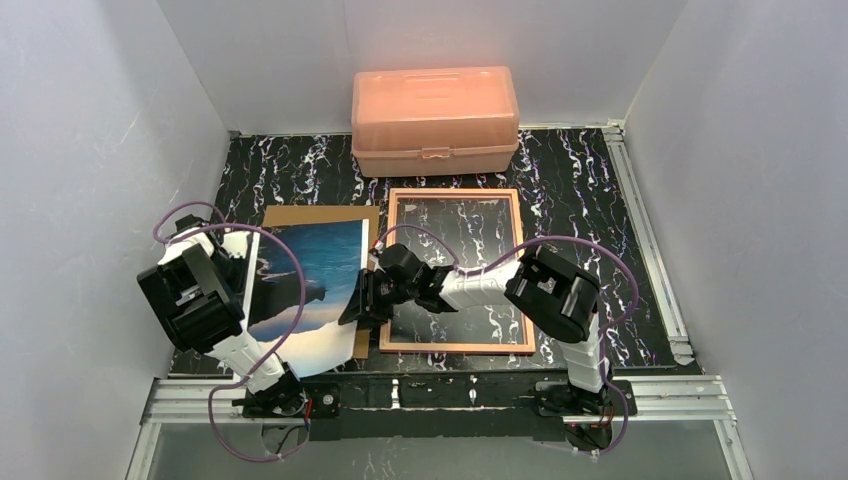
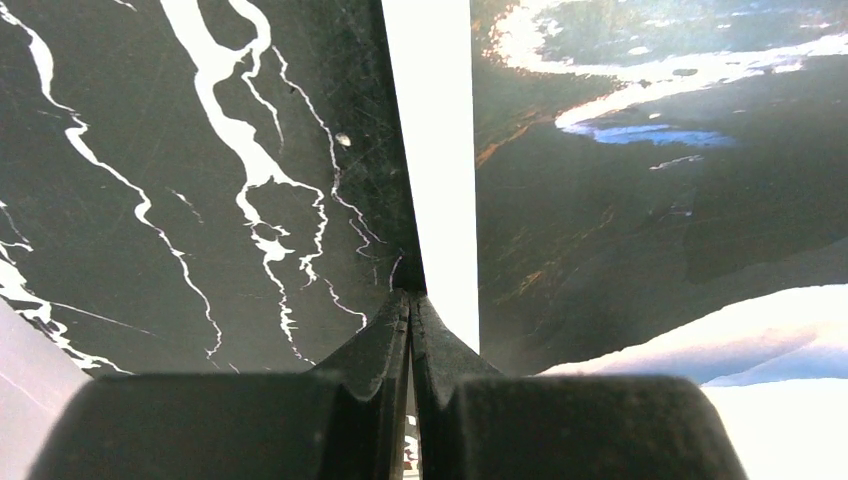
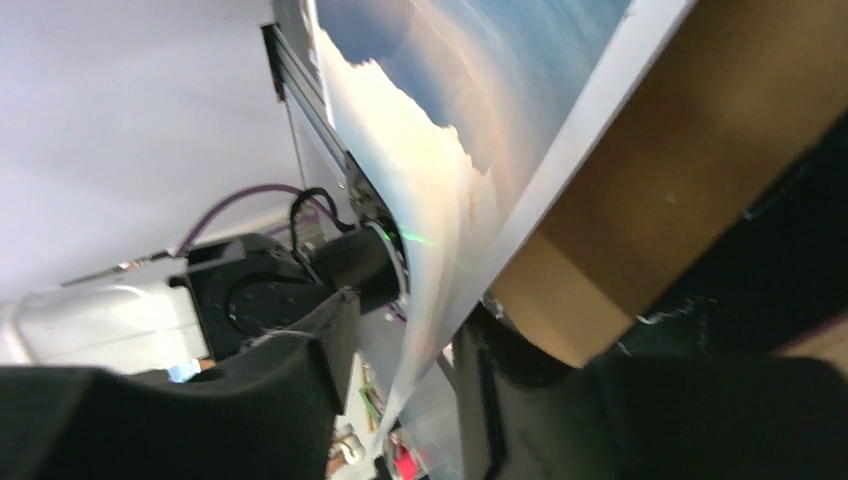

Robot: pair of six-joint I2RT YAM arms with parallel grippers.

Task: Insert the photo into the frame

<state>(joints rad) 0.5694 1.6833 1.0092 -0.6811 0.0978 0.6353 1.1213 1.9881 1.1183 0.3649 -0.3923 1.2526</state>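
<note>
The photo (image 1: 310,270) lies left of centre on a brown backing board (image 1: 320,214), its lower right corner lifted. The pink-bordered frame (image 1: 455,347) lies flat to its right, the marble showing through its pane. My left gripper (image 1: 240,315) is shut at the photo's left edge. In the left wrist view its tips (image 2: 411,294) meet at the edge of the photo's white border (image 2: 440,150), and I see no paper between them. My right gripper (image 1: 358,305) is open. In the right wrist view the photo's (image 3: 450,100) curled corner hangs between its fingers (image 3: 410,320).
A salmon-pink lidded box (image 1: 435,105) stands at the back, behind the frame. The backing board also shows in the right wrist view (image 3: 680,180), under the photo. White walls close in three sides. Metal rails (image 1: 650,240) run along the table's edges.
</note>
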